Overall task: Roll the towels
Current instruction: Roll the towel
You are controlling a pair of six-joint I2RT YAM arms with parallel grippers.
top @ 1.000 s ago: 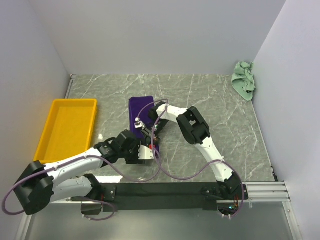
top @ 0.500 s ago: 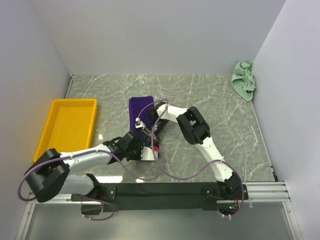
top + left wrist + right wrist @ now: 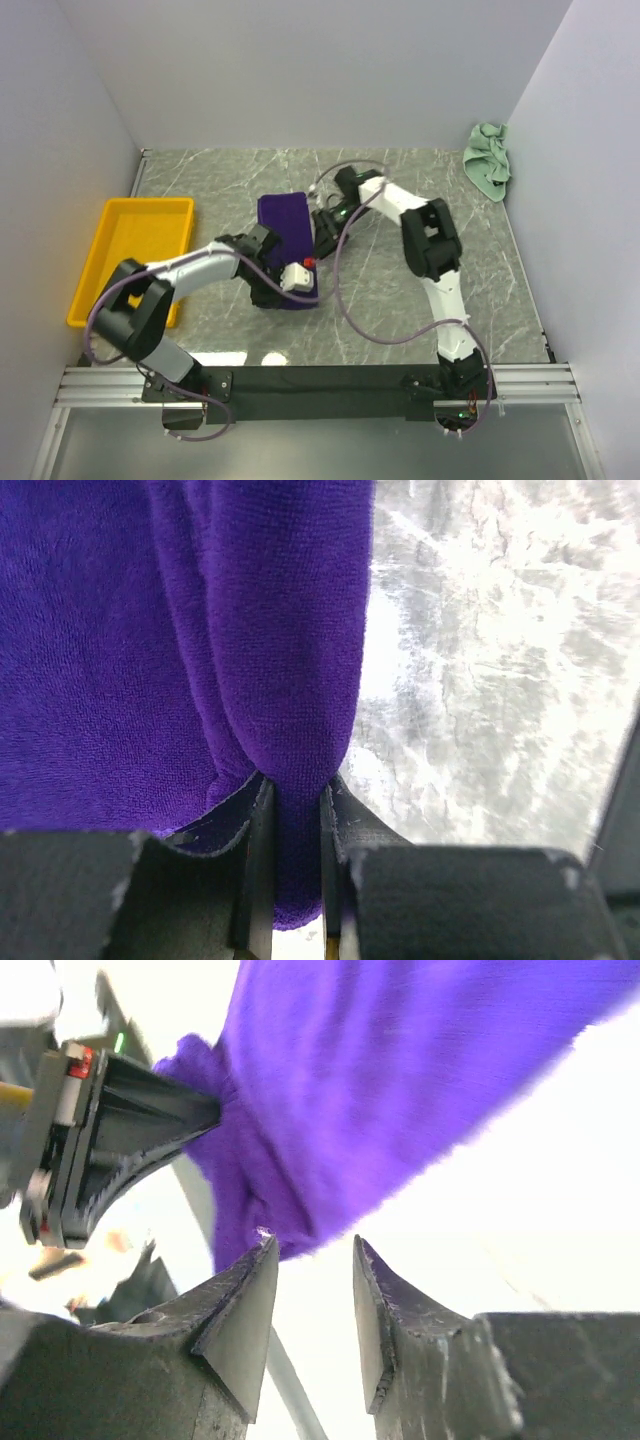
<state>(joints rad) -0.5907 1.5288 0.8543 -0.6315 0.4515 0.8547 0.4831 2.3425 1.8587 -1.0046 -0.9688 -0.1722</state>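
From above, the purple towel (image 3: 283,215) lies mid-way across the bench (image 3: 400,290), with the left jaws at its 6 o'clock end and the right jaws by its 3 o'clock edge. The mint green towel (image 3: 487,160) is bunched at 2 o'clock and the yellow tray (image 3: 120,250) sits at 9 o'clock. The left wrist view shows its jaws pinched nearly closed on a fold of the purple towel (image 3: 150,630). The right wrist view shows its jaws parted and gripping nothing, with the purple towel (image 3: 400,1080) just past their tips at 12 o'clock.
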